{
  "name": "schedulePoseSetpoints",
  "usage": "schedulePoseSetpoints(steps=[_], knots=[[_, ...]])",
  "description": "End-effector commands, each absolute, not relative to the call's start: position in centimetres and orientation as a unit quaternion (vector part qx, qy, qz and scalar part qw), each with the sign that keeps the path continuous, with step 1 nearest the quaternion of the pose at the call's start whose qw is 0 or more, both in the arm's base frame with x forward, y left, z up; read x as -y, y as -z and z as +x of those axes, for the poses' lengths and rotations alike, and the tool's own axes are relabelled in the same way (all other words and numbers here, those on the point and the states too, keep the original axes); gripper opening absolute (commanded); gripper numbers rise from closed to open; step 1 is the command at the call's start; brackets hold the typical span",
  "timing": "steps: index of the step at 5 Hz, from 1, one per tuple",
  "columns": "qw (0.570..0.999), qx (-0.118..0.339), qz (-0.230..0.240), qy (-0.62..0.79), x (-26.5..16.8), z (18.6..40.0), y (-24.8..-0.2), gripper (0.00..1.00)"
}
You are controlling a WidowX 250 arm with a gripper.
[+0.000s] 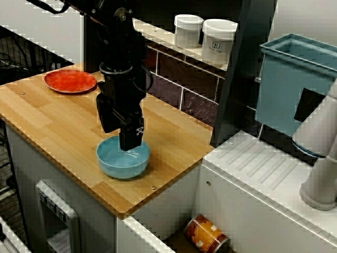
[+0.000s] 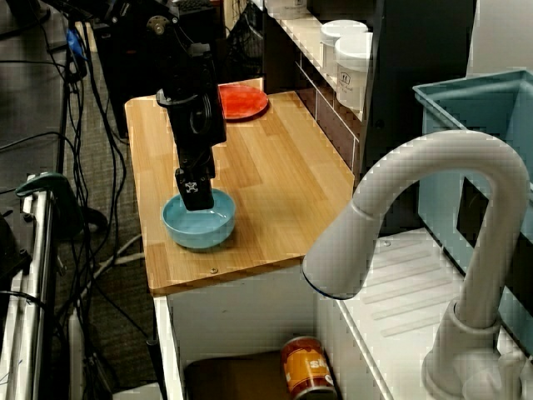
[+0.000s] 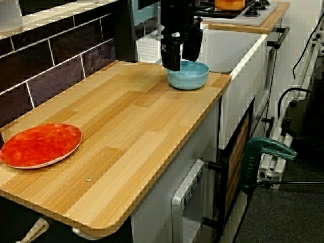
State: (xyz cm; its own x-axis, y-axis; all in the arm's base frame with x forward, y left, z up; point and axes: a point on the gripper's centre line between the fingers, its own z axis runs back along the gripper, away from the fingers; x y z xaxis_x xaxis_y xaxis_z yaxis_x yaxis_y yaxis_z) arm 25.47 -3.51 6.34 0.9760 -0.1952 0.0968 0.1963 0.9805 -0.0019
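My black gripper [image 1: 120, 134] points straight down over a light blue bowl [image 1: 123, 164] that sits near the sink-side end of the wooden counter [image 1: 52, 121]. Its fingers are apart, so it is open. One finger [image 1: 130, 138] reaches down to the bowl's rim on the wall side; the other finger [image 1: 108, 115] hangs beside it, a little higher. The view past the faucet has the gripper [image 2: 196, 190] over the bowl's [image 2: 200, 225] far rim. From the plate end, the gripper [image 3: 181, 58] straddles the bowl's [image 3: 190, 78] left rim. Whether a finger touches the rim is unclear.
A red plate [image 1: 70, 80] lies at the counter's far end, but at the near end in the plate-end view [image 3: 40, 144]. Two white jars [image 1: 218, 40] stand on the wall ledge. A teal bin [image 1: 295, 84], a white faucet [image 2: 416, 208] and a can [image 1: 205, 232] below are by the sink.
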Motion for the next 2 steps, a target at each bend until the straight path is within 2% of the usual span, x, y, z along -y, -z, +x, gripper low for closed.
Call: schedulePoseSetpoints(steps=[1,2], knots=[[0.993,0.066,0.005,0.1,3.86,24.19,-6.99,1.0],[0.993,0.064,0.011,0.1,3.94,23.87,-6.82,0.79]])
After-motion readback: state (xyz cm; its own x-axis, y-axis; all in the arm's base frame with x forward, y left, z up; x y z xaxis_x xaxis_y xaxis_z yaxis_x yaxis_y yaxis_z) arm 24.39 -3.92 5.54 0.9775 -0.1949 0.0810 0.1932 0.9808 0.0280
